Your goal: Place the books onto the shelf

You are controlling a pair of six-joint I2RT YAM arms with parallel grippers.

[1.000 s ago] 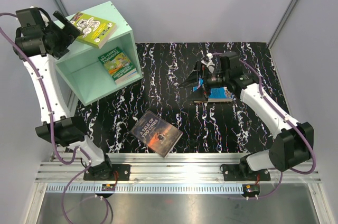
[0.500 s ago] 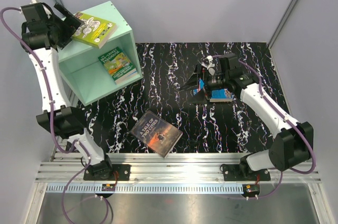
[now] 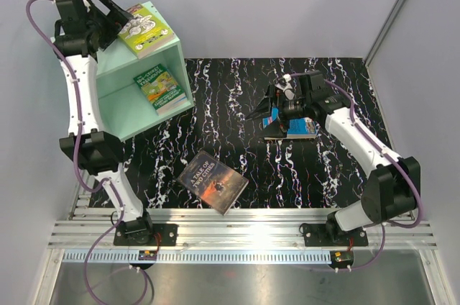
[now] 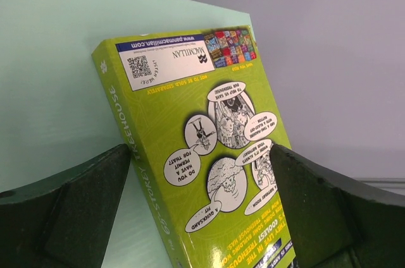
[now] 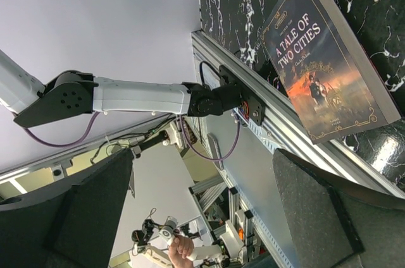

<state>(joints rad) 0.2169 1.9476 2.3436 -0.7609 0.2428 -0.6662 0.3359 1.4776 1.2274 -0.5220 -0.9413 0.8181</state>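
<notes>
From above, the lime book (image 3: 147, 28) is seen pushed farther back on top of the shelf (image 3: 118, 100), with the left gripper (image 3: 109, 8) raised behind it. In the left wrist view, the book is straddled by wide-spread jaws and seemingly not clamped. In the right wrist view, the right gripper (image 3: 264, 111) is shown open and empty, with Two Cities (image 5: 329, 59) left well apart from the shelf, so shelving is judged unfinished.

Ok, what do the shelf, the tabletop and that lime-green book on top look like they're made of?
Shelf: painted wood or board, going by the flat mint panels with square edges; matt finish.
Tabletop: black with white marble veining and a bright spot of glare, possibly a printed sheet rather than stone; cannot confirm.
Lime-green book: thin printed card cover with a slight sheen.
</notes>
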